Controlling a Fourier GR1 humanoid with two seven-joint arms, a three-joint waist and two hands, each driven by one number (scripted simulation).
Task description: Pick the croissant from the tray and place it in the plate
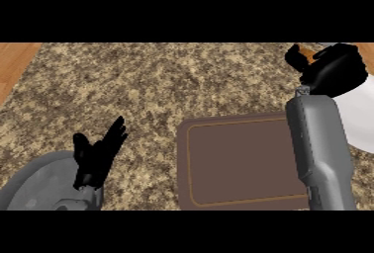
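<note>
Fingers of the right hand (330, 66) curled round something orange, apparently the croissant (318, 55), above the white plate (359, 118) at the right edge. The brown tray (234, 165) lay bare on the worktop (161, 84). The left hand (99, 153) rested spread. Next, I judged, came lowering and releasing onto the plate.
</note>
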